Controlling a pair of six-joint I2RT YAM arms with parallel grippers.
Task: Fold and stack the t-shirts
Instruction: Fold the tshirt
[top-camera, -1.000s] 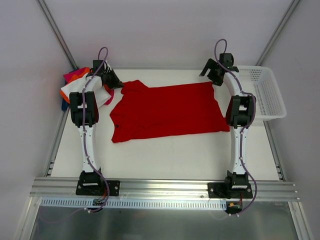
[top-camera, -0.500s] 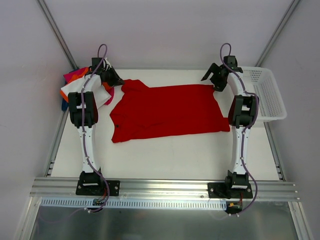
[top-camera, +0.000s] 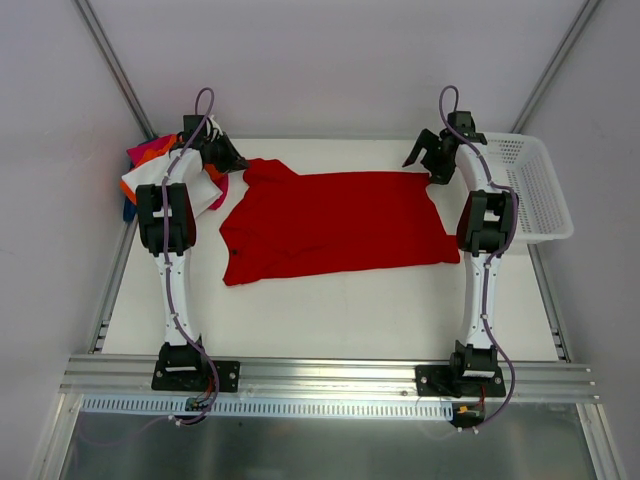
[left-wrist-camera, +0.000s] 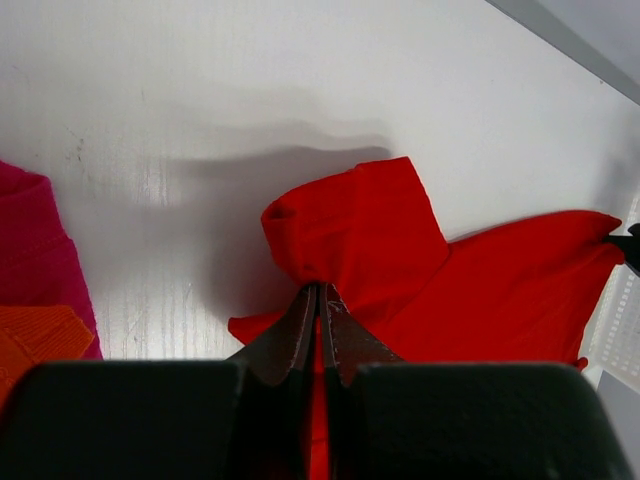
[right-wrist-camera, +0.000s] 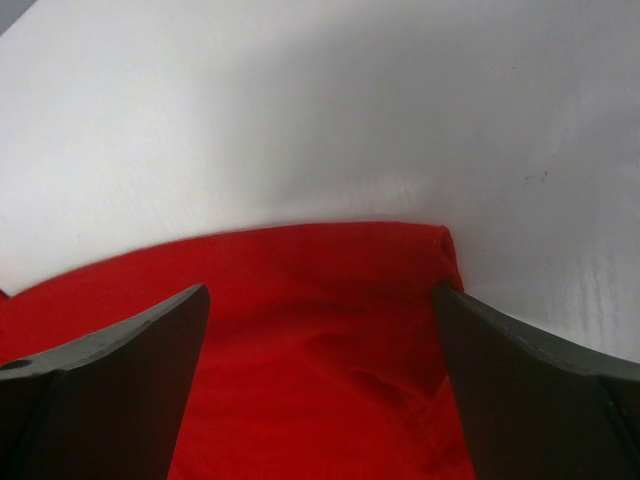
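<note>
"Red cloth at centre: which item is this, and where does it lie?"

"Large plain bright-red soft-cloth t-shirt (top-camera: 335, 222), spread nearly flat on the white tabletop (top-camera: 350, 310). It lies between the two arms, toward the far edge. One sleeve, at far left, is raised."

"Pose of the arms?"

"Both reach straight away from their bases. On the left arm the wrist turns rightward, bringing the left gripper (left-wrist-camera: 318, 292) to the raised sleeve. On the right arm the wrist turns leftward, with the right gripper (right-wrist-camera: 318, 300) low over the shirt's far right corner, near the white plastic mesh basket (top-camera: 535, 190)."

"What is obscured?"

"The left arm covers much of the pile of folded white, orange, magenta and blue t-shirts (top-camera: 140, 175) at the far left corner — blue shows only as a sliver. In the left wrist view the gripper's own body blocks the lower part. In the right wrist view both fingers run out of frame at the bottom."

"And the fingers?"

"Left: pressed together, pinching a bunched fold of the sleeve, which stands off the table and casts a shadow. Right: spread wide, with the shirt corner between them — contact with the cloth cannot be made out."
</note>
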